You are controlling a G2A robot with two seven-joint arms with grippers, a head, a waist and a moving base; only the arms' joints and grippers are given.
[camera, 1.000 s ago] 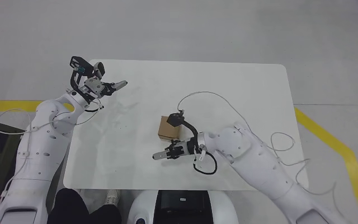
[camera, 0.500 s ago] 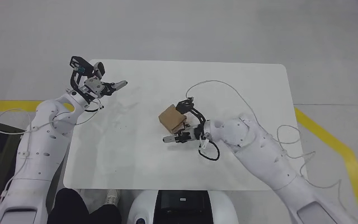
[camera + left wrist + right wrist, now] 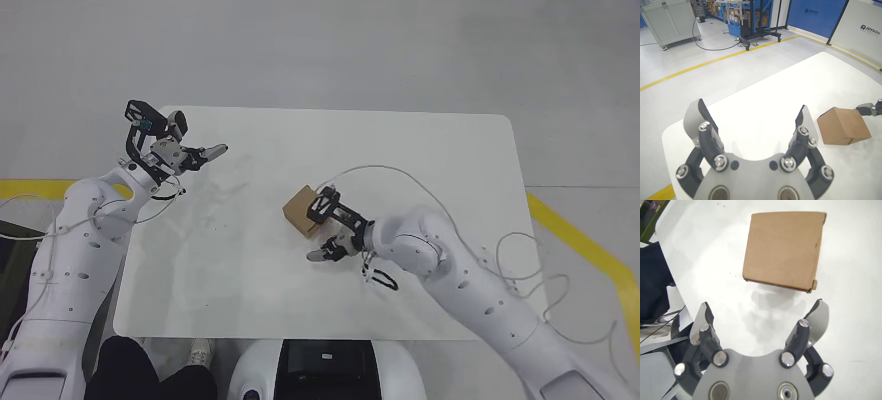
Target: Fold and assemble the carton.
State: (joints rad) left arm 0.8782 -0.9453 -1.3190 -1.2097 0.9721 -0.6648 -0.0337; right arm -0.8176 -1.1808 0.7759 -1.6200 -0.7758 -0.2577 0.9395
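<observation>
Nearest to you, the right claw point(image 3: 762, 305) hangs low over the table point(image 3: 420, 150) with its two fingers wide apart and nothing between them. Just past its tips the carton point(image 3: 783, 247) lies near the middle of the table. It already has the form of a closed box, with one small tab point(image 3: 814, 284) standing out at the corner closest to the claw. In the left wrist view one fingertip point(image 3: 864, 110) of the right claw is at an upper corner of the carton; whether it touches, I cannot tell. I judge the carton to be light and empty, stiff along its edges but easy to dent in the middle of a wall, and it will probably slide on the smooth table if you push from one side only. So take it across two opposite walls, close to the edges, with mild pressure. Farthest, the left claw point(image 3: 751, 113) hovers over the far left corner of the table, well apart from the carton, fingers also spread, holding nothing.
</observation>
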